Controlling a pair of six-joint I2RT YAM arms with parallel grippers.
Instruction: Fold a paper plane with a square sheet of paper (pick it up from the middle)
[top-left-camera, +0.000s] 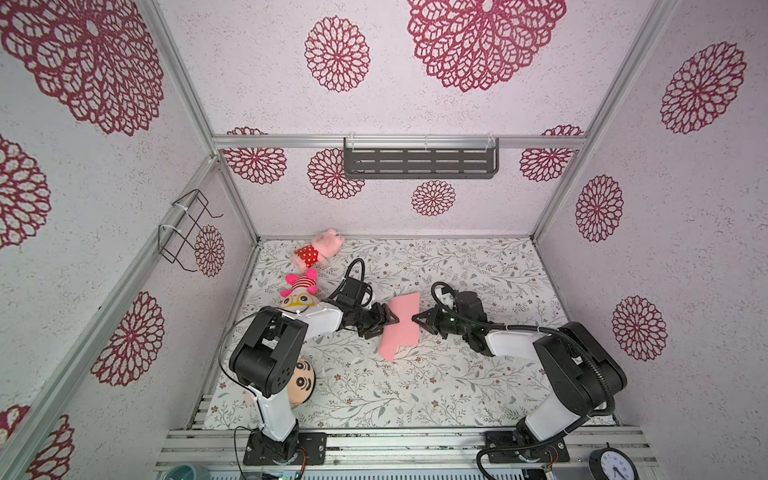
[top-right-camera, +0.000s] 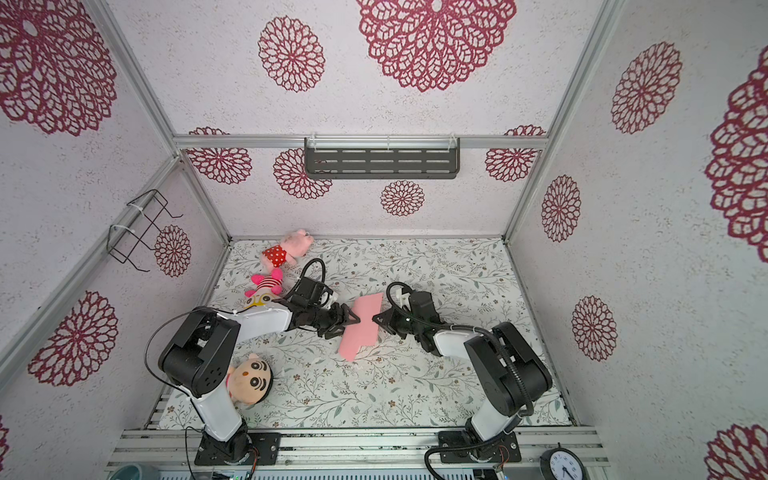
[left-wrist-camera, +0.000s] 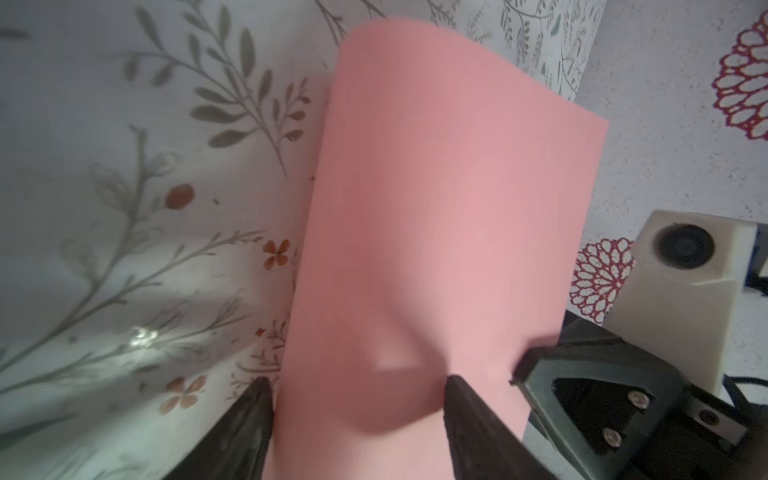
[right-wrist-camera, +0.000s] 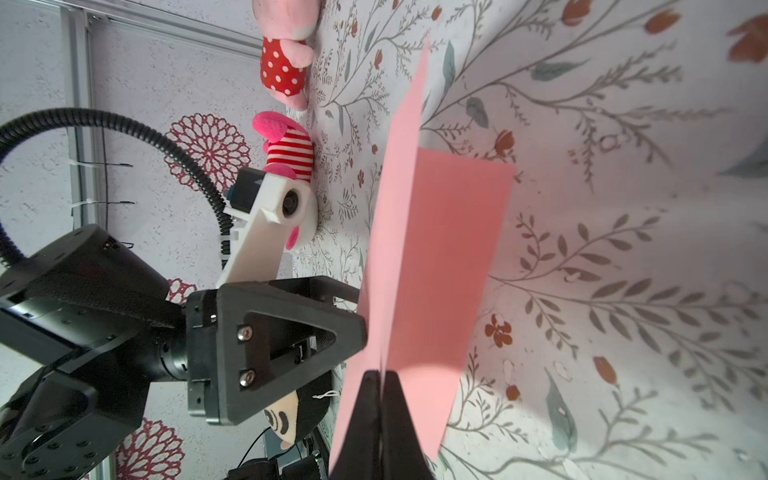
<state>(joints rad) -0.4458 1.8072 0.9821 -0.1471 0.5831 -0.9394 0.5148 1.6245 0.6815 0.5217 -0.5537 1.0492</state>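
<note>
The thin light pink sheet of paper (top-left-camera: 401, 324) is folded over on itself and stands up off the flowery table cover (top-left-camera: 457, 374), about in the middle of the table, between the 2 black grippers. The right gripper (top-left-camera: 414, 319) comes in from the right, and its 2 fingers (right-wrist-camera: 380, 415) are pressed tight together on the paper's edge, so it holds the sheet up. In the right wrist view, 1 layer of the paper stands on edge and the other layer spreads out flat beside it. The left gripper (top-left-camera: 392, 320) comes in from the left, and its fingers (left-wrist-camera: 465, 399) stand apart, with 1 on each side of the pink paper; its tips are at the sheet, but it does not pinch it. Along the far left side of the table lie a pink plush toy in a red dotted dress (top-left-camera: 316, 249) and a plush toy in a red and white striped top (top-left-camera: 302, 284). Near the left arm's base sits a round-faced plush doll with black hair (top-right-camera: 251, 376).
</note>
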